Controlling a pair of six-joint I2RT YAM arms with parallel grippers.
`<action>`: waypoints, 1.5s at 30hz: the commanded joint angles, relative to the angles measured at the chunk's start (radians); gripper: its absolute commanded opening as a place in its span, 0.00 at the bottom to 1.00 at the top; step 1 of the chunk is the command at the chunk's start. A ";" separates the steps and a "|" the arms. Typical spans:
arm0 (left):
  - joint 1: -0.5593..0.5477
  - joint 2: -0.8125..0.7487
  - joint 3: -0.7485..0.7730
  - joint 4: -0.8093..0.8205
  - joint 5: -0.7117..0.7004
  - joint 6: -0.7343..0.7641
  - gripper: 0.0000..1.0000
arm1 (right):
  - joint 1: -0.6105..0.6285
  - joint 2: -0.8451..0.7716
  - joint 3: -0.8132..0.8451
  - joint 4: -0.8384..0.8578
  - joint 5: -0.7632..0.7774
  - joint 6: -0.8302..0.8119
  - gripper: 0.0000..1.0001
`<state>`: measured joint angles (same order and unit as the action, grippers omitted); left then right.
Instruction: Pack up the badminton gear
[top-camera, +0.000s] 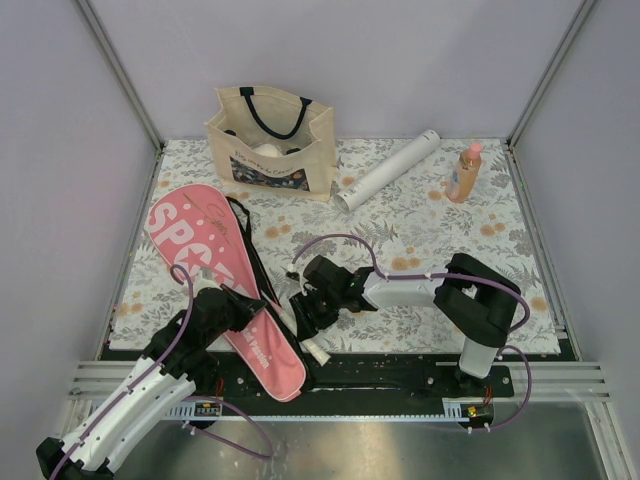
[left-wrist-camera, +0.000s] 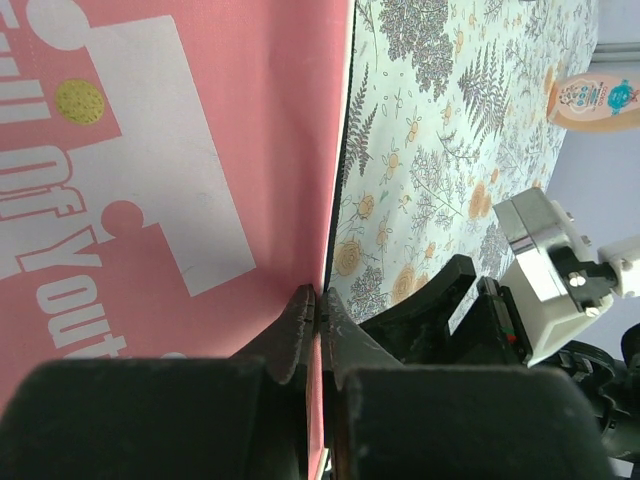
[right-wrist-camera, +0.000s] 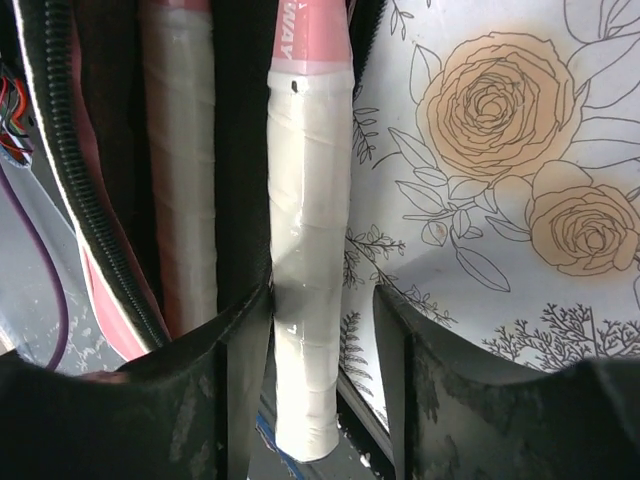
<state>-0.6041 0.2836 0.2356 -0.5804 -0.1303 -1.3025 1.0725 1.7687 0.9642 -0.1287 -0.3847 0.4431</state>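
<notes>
The pink SPORT-lettered case (top-camera: 215, 270) lies at the left of the table and fills the left half of the left wrist view (left-wrist-camera: 150, 150). My left gripper (top-camera: 237, 312) is shut on the case's edge (left-wrist-camera: 320, 300). Two white-wrapped racket handles show in the right wrist view: one (right-wrist-camera: 180, 200) lies in the case's mouth, the other (right-wrist-camera: 310, 250) lies between my fingers and pokes out of the case (top-camera: 316, 351). My right gripper (top-camera: 303, 312) is open around that handle (right-wrist-camera: 322, 300); the left finger (right-wrist-camera: 240, 340) touches it, the right stands apart. The racket heads are hidden. The long white tube (top-camera: 388, 170) lies at the back.
A beige tote (top-camera: 272, 140) with dark straps stands at the back left. An orange bottle (top-camera: 464, 172) with a pink cap stands at the back right and shows in the left wrist view (left-wrist-camera: 590, 100). The black base rail (top-camera: 400, 372) runs along the near edge.
</notes>
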 joint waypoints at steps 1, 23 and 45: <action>-0.002 -0.001 0.007 0.076 -0.012 -0.009 0.00 | 0.012 0.021 0.022 0.035 0.017 0.023 0.46; 0.000 0.028 -0.041 0.174 0.029 -0.090 0.00 | 0.099 0.038 -0.131 0.656 0.257 0.592 0.16; 0.000 0.091 0.036 0.126 -0.046 -0.018 0.41 | 0.149 -0.124 -0.219 0.486 0.457 0.471 0.63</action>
<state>-0.6022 0.3622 0.2024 -0.4603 -0.1394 -1.3659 1.2213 1.7283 0.7448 0.4046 0.0002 0.9897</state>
